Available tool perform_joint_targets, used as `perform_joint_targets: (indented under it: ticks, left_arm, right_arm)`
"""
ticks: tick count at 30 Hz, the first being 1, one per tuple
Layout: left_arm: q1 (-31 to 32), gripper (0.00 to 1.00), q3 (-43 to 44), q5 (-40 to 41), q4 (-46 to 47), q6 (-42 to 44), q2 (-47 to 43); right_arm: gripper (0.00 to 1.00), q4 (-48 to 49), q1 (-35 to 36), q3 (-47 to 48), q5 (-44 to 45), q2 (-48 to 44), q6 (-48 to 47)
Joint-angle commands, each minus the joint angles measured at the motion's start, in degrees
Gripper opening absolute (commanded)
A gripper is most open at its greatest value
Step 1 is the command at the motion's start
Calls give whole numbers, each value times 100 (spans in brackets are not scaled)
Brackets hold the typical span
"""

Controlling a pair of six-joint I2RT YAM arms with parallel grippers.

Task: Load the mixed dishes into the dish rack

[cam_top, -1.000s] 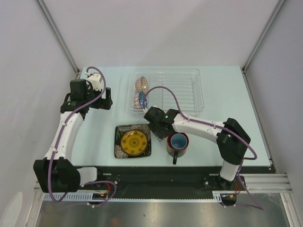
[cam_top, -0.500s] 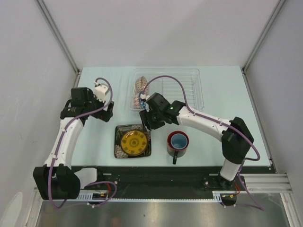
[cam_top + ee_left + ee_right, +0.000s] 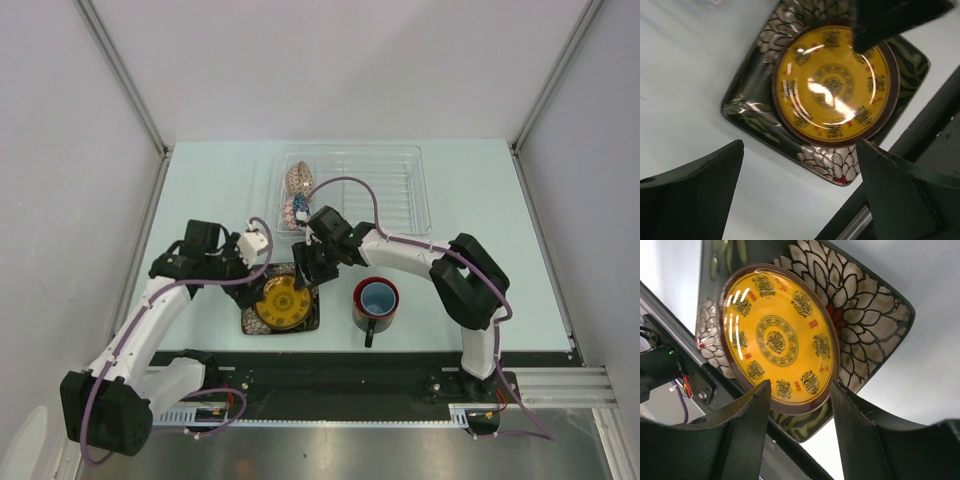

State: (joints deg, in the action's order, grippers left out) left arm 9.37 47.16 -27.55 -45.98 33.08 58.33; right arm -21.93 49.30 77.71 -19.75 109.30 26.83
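I take this as the plate step; the square plate (image 3: 281,300) lies flat by the near edge of the table (image 3: 200,190), just left of the red mug (image 3: 376,299); the dish rack (image 3: 395,185) sits at the far edge, with a patterned bowl (image 3: 293,211) propped in its left end. My left gripper (image 3: 800,147) hangs by the plate's far left corner, jaws spread wide and empty; the right gripper (image 3: 800,387) hovers over the far right corner, jaws parted, holding nothing. Both arms reach inward with wrists tipped down. Next, I judge, a finger must get under a rim; the plate lies flush and looks glossy, so it may slip.
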Motion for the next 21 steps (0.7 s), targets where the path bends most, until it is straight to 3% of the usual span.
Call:
perform_joint_targets:
  ticks: [1,14,21]
  left_arm:
    - [627,100,-452,275,536,-187,-313]
    - [689,100,-1217,857,1064,638,-437]
    - [689,100,-1349,927,827,1287,-339]
  right_arm:
    - [56,461,-43,-37,-178,162,94]
    - [54,594,-34,-230,-56,171,7]
    - [54,453,-78,-239,41,48,-81]
